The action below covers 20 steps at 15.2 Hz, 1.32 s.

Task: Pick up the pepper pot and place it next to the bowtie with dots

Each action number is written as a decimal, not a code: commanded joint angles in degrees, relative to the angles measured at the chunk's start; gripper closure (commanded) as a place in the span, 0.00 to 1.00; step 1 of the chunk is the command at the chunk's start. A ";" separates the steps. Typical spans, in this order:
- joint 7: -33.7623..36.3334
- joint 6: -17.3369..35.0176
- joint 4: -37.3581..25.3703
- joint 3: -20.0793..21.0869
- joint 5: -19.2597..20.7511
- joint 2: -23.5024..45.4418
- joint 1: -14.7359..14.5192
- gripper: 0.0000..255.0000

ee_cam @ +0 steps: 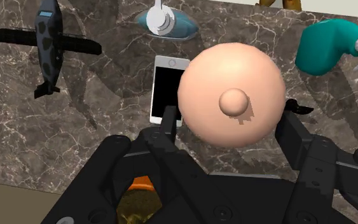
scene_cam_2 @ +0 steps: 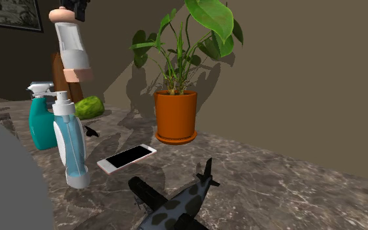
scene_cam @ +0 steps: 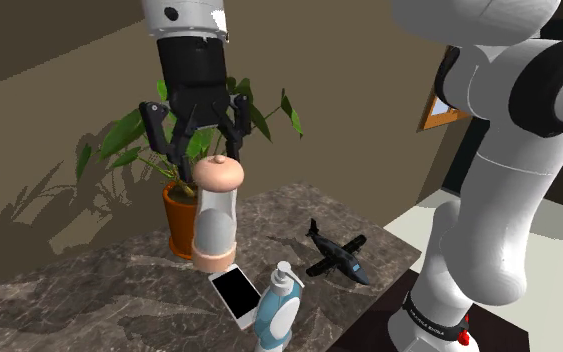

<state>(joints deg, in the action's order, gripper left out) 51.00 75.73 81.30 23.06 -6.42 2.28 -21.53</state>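
Pincer (scene_cam: 216, 160) closed on the domed head of the pepper pot (scene_cam: 216, 215), which hangs directly beneath it. Long axis near vertical, slightly tilted, base down. Beneath the pincer on the desk (scene_cam: 89, 300): phone (scene_cam: 236, 295), pump bottle (scene_cam: 277, 310), toy plane (scene_cam: 337, 258), potted plant (scene_cam: 181, 210).

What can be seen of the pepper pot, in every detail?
The pepper pot is a tall mill: a peach-coloured rounded cap with a small knob on top, a pale, whitish middle section, and a flared peach base. It is roughly upright, knob up, and hangs clear above the dark marble-like table. The black gripper is shut on its cap, with the fingers against either side. Nothing else touches it.
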 commanded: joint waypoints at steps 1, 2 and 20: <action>3.04 -0.26 -2.23 1.37 0.38 1.77 -1.56 1.00; 4.70 -0.35 -3.73 2.14 0.79 3.11 -2.52 1.00; 10.07 10.12 3.22 4.66 1.87 6.22 -6.45 1.00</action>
<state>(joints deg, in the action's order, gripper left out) 61.32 84.86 83.11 27.77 -4.34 8.99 -28.14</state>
